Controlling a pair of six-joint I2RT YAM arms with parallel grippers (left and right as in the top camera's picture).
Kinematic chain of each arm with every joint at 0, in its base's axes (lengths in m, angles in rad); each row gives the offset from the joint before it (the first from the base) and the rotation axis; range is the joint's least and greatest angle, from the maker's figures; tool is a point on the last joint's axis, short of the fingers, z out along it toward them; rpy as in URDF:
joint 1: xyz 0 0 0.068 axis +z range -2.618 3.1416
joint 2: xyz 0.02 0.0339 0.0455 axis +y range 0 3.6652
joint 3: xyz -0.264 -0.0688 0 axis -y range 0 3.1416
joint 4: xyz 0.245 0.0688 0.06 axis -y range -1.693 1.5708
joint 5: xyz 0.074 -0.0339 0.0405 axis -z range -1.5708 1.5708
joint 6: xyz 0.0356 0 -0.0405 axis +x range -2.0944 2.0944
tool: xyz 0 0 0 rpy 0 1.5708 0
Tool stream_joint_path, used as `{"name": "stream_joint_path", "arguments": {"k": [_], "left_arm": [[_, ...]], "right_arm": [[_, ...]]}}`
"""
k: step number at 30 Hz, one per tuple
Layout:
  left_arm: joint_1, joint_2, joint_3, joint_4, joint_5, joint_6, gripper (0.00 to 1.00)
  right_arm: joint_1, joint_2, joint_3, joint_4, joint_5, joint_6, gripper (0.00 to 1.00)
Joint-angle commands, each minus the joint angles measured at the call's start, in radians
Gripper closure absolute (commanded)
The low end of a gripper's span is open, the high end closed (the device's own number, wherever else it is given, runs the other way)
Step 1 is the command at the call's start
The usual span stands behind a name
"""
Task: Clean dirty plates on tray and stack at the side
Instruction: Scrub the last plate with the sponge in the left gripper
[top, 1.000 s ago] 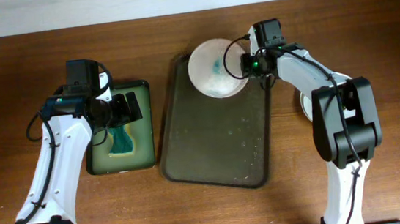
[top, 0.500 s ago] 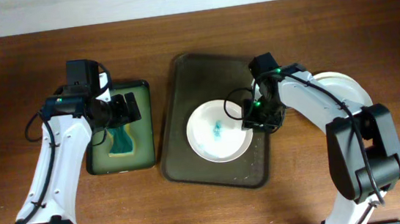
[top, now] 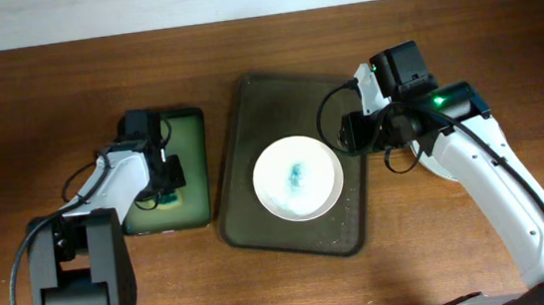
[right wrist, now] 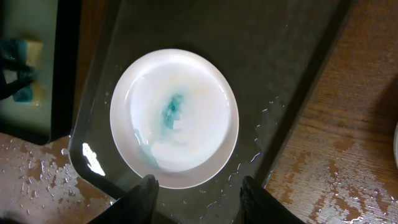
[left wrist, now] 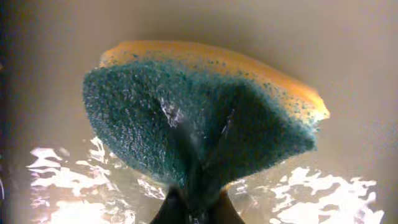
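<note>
A white plate with a teal smear in its middle lies flat on the dark tray. In the right wrist view the plate sits just ahead of my right gripper, which is open with nothing between its fingers. Overhead, the right gripper hangs over the tray's right edge. My left gripper is down in the green basin, shut on the sponge. Up close the sponge shows a blue-green scouring face and a yellow back, pinched and folded by the gripper.
Shallow water glints in the basin around the sponge. Water drops lie on the tray and on the wooden table. A white rim shows at the right edge of the right wrist view.
The right gripper carried the plate from the tray's far edge to its middle, let go and drew back to the right. The left gripper dropped into the basin and shut on the sponge.
</note>
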Motion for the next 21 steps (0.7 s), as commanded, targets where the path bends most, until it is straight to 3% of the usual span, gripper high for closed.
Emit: {"name": "stream_joint_path", "arguments": {"k": [1,3,6,7,8,10,11,14,18,20,21], "left_arm": [[0.003,0.070,0.068,-0.129,0.031,0.009,1.00],[0.002,0.062,0.216,-0.282,0.047,0.009,0.96],[0.003,0.062,0.291,-0.352,0.046,0.009,0.48],[0.003,0.062,0.273,-0.340,0.046,0.009,0.47],[0.002,0.064,0.240,-0.300,0.046,0.009,0.50],[0.002,0.094,0.088,-0.125,0.047,0.008,0.73],[0.002,0.115,0.056,-0.101,0.050,0.008,1.00],[0.002,0.116,0.061,-0.108,0.050,0.009,1.00],[-0.009,0.016,0.314,-0.323,0.143,0.060,1.00],[-0.055,-0.052,0.409,-0.385,0.186,0.065,1.00],[-0.086,-0.072,0.431,-0.395,0.187,0.064,1.00]], "right_arm": [[0.005,0.011,0.001,-0.001,0.026,-0.011,0.56],[0.005,0.011,0.001,-0.017,0.133,0.076,0.56],[0.005,0.012,-0.005,-0.049,0.155,0.087,0.52],[0.005,0.013,-0.016,-0.049,0.155,0.087,0.51],[0.005,0.014,-0.035,-0.049,0.155,0.087,0.51],[0.005,0.014,-0.090,-0.041,0.155,0.087,0.51],[0.005,0.014,-0.103,-0.039,0.155,0.087,0.51],[0.005,0.014,-0.108,0.021,0.154,0.087,0.51],[0.005,0.102,-0.108,0.066,0.147,0.033,0.52],[0.005,0.196,-0.108,0.084,0.054,-0.046,0.71],[0.005,0.244,-0.108,0.089,0.031,-0.060,0.71]]}}
